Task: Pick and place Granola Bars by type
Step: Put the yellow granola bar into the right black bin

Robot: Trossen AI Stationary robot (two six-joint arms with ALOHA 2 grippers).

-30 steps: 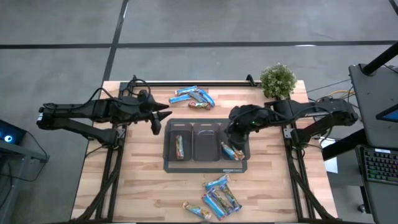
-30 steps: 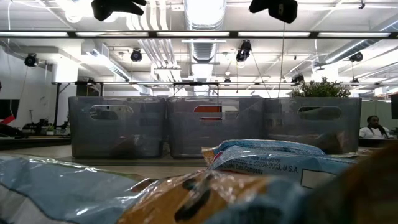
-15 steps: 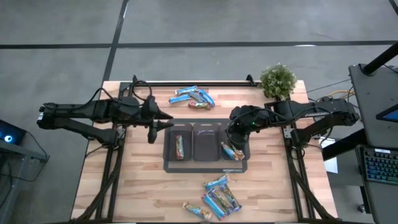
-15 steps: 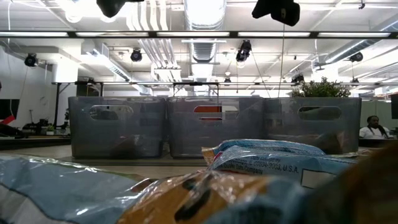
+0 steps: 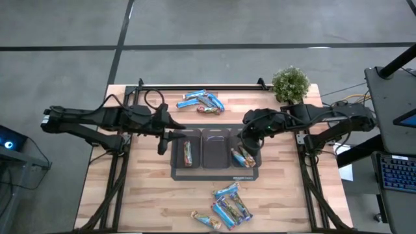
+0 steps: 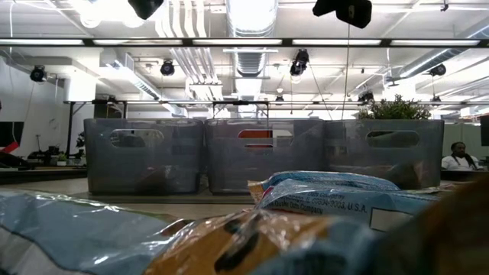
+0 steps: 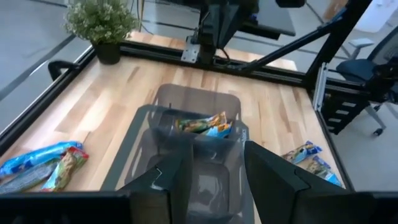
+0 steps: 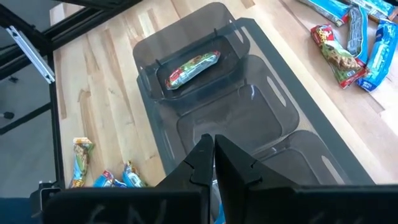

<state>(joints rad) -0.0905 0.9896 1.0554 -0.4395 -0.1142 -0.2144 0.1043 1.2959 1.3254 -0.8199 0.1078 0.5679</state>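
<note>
Bin tray [image 5: 214, 172] sits mid-table. My left gripper [image 5: 170, 128] hangs at its left rim, fingers apart; my right gripper [image 5: 246, 138], pinched closed, blocks the right compartment. Middle compartment open from above. Bare wood left and right of tray. Bar cluster [image 5: 201, 101] crowds the far edge, another [image 5: 226, 207] the near edge; plant [image 5: 290, 83] occupies far right corner.

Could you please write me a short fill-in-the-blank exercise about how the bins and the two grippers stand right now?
1. The grey tray is divided into ___ bins.
2. The ___ bin holds no granola bar.
3. The right gripper, over the right bin, has its fingers ___.
4. The potted plant stands at the table's far ___ corner.

Missing words: three; middle; shut; right
</note>
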